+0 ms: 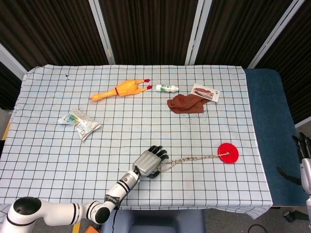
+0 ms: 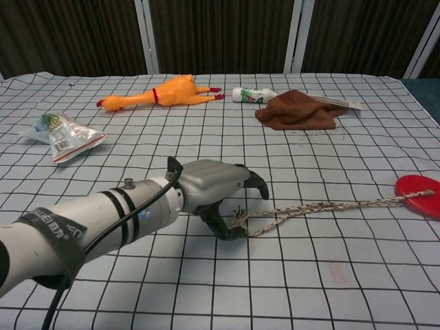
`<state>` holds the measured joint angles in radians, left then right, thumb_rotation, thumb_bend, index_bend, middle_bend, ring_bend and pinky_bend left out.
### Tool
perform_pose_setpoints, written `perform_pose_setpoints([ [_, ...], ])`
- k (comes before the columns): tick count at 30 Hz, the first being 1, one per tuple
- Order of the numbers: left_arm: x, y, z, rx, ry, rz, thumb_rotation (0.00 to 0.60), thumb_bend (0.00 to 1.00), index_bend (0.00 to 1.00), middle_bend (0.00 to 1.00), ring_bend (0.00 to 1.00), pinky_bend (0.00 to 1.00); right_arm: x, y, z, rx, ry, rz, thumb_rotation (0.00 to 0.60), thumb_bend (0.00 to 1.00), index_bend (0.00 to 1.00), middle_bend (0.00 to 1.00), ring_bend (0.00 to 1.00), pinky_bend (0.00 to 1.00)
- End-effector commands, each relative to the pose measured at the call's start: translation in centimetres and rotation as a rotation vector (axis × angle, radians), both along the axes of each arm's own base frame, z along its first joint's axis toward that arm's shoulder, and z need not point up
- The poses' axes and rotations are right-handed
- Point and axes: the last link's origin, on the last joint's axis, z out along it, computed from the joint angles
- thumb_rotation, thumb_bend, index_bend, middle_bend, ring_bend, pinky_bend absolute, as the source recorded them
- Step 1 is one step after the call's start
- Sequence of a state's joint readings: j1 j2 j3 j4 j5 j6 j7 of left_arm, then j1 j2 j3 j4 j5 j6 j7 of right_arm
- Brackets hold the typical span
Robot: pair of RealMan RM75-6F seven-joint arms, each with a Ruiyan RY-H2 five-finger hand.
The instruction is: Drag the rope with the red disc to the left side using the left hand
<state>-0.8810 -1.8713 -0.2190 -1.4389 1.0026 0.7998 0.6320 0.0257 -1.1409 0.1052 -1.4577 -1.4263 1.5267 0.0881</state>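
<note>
The left hand (image 1: pixel 151 161) lay near the front edge of the table (image 1: pixel 48 145), its fingers (image 2: pixel 218 223) curled down and open at the free end of the rope (image 1: pixel 194 158). From there the rope ran straight toward the right edge, lying flat on the checked cloth, and ended at the red disc (image 1: pixel 228 153), which rested on the table in the front right quarter. In the chest view the same hand (image 2: pixel 210 189) showed the rope end (image 2: pixel 240 221) lying beside the thumb and curled fingers, with the cord (image 2: pixel 330 206) leading to the disc (image 2: pixel 418 195) at the right margin. The right hand (image 1: pixel 303 148) hung beyond the right edge of the table, off the cloth, only partly in view; whether its fingers were apart or together could not be told. Toward the rear edge lay a yellow rubber chicken (image 1: pixel 120 90), a small white bottle (image 1: pixel 166 88) on its side, a brown cloth (image 1: pixel 185 103), and a printed card (image 1: pixel 205 92) touching the cloth. A crumpled snack packet (image 1: pixel 80 122) lay near the left edge.
</note>
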Motion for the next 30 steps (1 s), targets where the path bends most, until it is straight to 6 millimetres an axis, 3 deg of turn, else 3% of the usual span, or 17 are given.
perform_pose_setpoints([
  [1,0.3,-0.1,0.2,-0.003,0.003,0.0,0.56,0.39,0.2,0.12,0.0,0.1,0.0,-0.1,-0.1,0.002,0.001,-0.001,0.6,0.29,0.0,0.0,0.0,0.0],
  [7,0.7,-0.2,-0.1,-0.012,0.002,0.01,0.555,0.39,0.2,0.12,0.0,0.1,0.1,-0.2,-0.2,0.006,0.004,0.002,0.6,0.29,0.0,0.0,0.0,0.0],
  [9,0.8,-0.1,-0.4,-0.009,0.013,0.019,0.518,0.39,0.21,0.12,0.0,0.1,0.1,-0.3,-0.3,0.006,0.005,0.001,0.6,0.29,0.0,0.0,0.0,0.0],
  [11,0.9,-0.1,-0.6,-0.01,0.022,0.033,0.441,0.38,0.22,0.12,0.0,0.1,0.1,-0.3,-0.3,0.005,0.005,-0.001,0.6,0.29,0.0,0.0,0.0,0.0],
  [16,1.5,0.2,-0.9,0.01,0.047,0.058,0.36,0.37,0.24,0.12,0.0,0.1,-0.2,-0.2,-0.3,0.006,0.002,-0.009,0.6,0.29,0.0,0.0,0.0,0.0],
  [30,1.1,0.3,-1.7,0.058,0.124,0.06,0.364,0.4,0.37,0.18,0.0,0.12,-0.9,-0.1,-0.3,0.004,-0.003,-0.026,0.6,0.29,0.0,0.0,0.0,0.0],
])
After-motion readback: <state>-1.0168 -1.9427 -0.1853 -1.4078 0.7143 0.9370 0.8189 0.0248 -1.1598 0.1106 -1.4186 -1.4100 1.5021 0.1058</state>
